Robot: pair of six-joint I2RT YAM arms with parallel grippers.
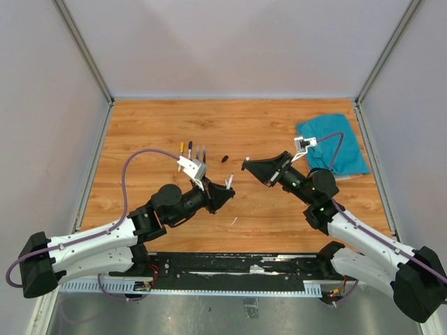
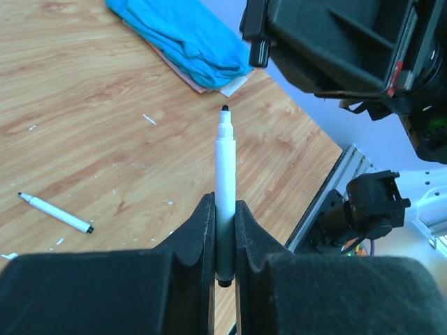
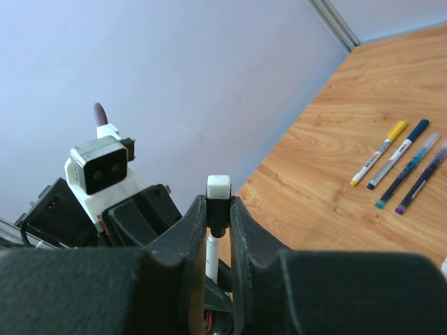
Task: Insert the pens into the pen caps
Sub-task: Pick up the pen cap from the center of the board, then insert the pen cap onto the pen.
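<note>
The left gripper (image 2: 223, 206) is closed narrow on a white pen (image 2: 225, 167), its 2 fingers pinching the lower barrel so that the dark butt end shows just behind them and the black nib points across them, toward the far side. The right gripper (image 3: 218, 207) is closed narrow on a cap (image 3: 218, 188), a stubby piece with a black body and a white end that stands just clear of the fingertips. From above, the 2 grippers face each other over the middle of the table (image 1: 154, 125), the left gripper low and to the left and the right gripper slightly farther and to the right. The nib and the cap are near each other but apart; the left wrist view shows open air between them. A row of 4 pens (image 1: 193, 151) lies on the wood just far of the left arm's wrist, side by side: 1 with a yellow end, 1 dark blue, 1 teal-tipped and 1 purple-tipped. A loose cap (image 1: 225, 158), small and dark, lies on the table between that row and the right gripper. A spare pen (image 2: 56, 213), white with dark ends, lies flat on the wood, apart from both grippers. A teal cloth (image 1: 334, 143) lies crumpled at the far right, beyond the right arm, with the arm's cable crossing it.
</note>
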